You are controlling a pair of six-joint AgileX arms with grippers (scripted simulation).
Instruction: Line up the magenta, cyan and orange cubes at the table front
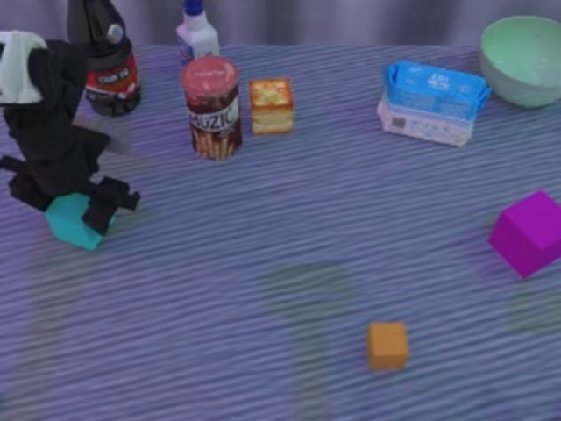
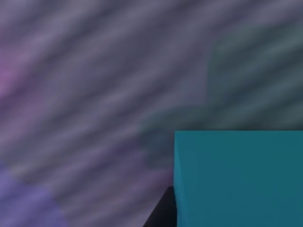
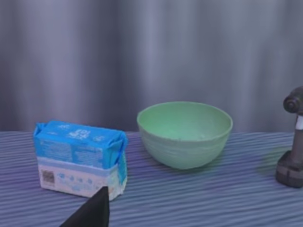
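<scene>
The cyan cube (image 1: 72,221) is at the left side of the table (image 1: 263,228), with my left gripper (image 1: 88,209) shut on it from above. In the left wrist view the cyan cube (image 2: 236,179) fills one corner, and a dark finger (image 2: 163,213) presses flat against its side. The large magenta cube (image 1: 529,233) sits at the right edge. Near the front, right of centre, is the small orange cube (image 1: 387,345). My right gripper (image 3: 135,221) is out of the top view, and its own view shows one dark fingertip (image 3: 97,210) with open room beside it.
Along the back stand a dark bottle (image 1: 112,74), a white bottle (image 1: 196,33), a red-lidded can (image 1: 213,107), a patterned yellow-orange box (image 1: 271,105), a blue wipes pack (image 1: 434,102) and a green bowl (image 1: 526,60). Arm shadows fall on the front middle.
</scene>
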